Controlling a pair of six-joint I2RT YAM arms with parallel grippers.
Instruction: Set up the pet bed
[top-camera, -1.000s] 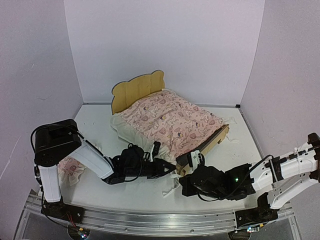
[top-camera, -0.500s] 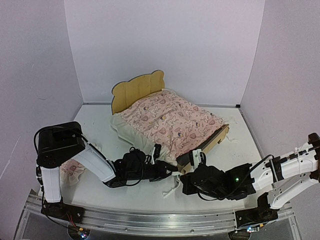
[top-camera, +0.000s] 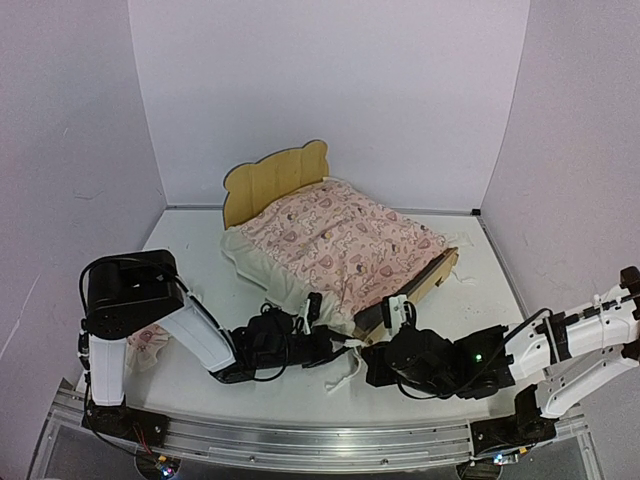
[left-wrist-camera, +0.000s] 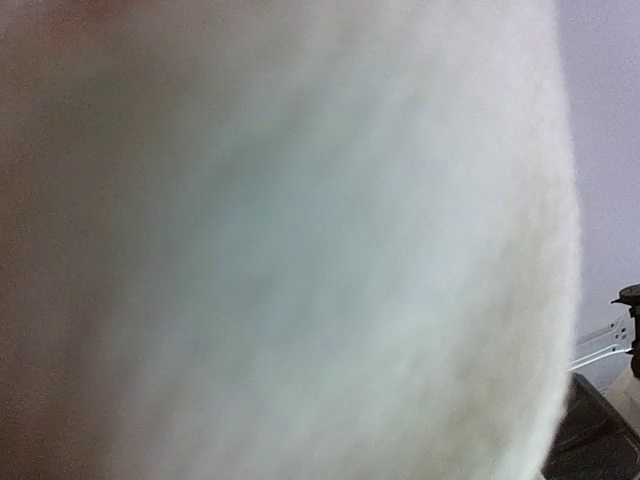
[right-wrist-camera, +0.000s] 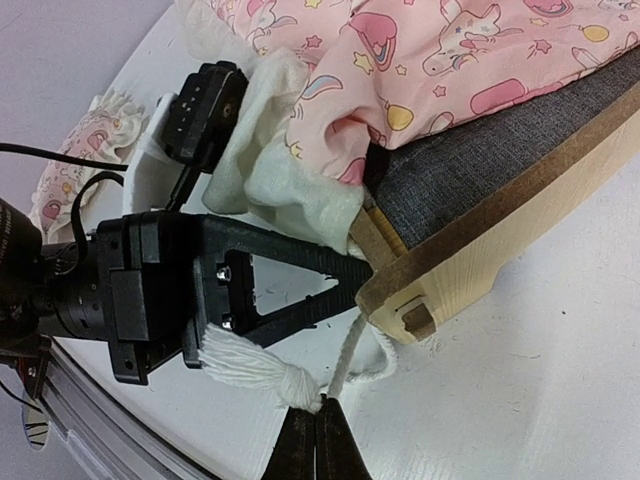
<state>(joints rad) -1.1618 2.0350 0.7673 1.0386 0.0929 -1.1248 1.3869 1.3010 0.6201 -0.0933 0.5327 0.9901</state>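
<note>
The pet bed (top-camera: 425, 287) lies diagonally on the table (top-camera: 195, 255), headboard (top-camera: 275, 180) far-left, its near foot corner just ahead of both pincers: the left pincer (right-wrist-camera: 352, 268) closed on a tasselled cord, the right pincer (right-wrist-camera: 315, 418) clamped on the same cord (right-wrist-camera: 345, 362).

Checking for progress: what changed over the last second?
Left gripper eased right toward the bed corner and shut, apparently on the tassel cord. Right gripper stayed shut on the tassel cord; bed and blanket unmoved.
</note>
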